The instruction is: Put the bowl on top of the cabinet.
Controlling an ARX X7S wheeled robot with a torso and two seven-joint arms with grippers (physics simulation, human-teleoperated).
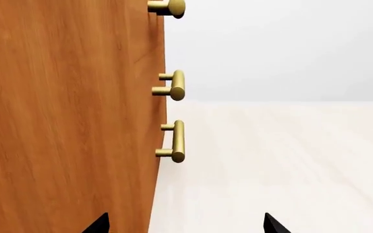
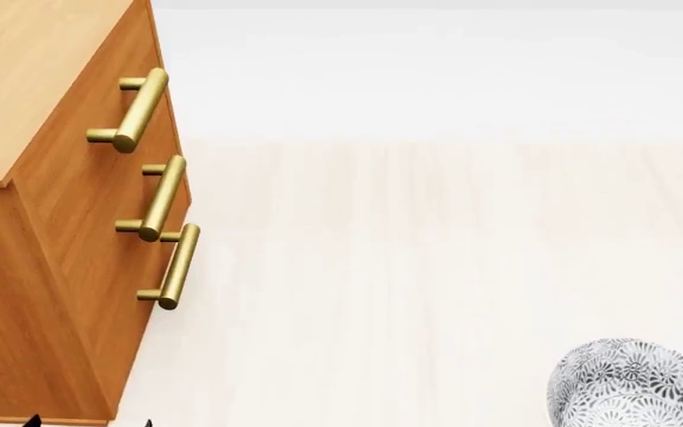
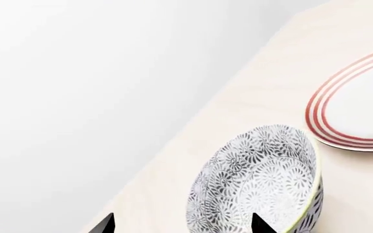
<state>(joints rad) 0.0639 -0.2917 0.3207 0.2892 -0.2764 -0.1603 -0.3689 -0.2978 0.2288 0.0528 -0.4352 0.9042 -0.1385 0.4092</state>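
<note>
Reaching for the bowl (image 3: 258, 189), my right end effector (image 3: 181, 224) spread apart, ungrasped; next, straddle its rim, clamp, lift toward the cabinet (image 2: 33, 222) at ten o'clock.

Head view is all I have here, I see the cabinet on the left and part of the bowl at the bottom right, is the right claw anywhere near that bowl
Observer: Yes. In the right wrist view the right claw is right at the bowl, with one fingertip showing in front of its inside.
Operator: Is it gripping it?
Observer: Not that I can see. The tips stand apart, one of them outside the bowl.
Operator: Anything next to the bowl I can't see?
Observer: A flat white plate with red rings lies close beside it, apart from it.
Operator: And the left claw?
Observer: The left claw is open, beside the cabinet at its front corner, holding nothing.
</note>
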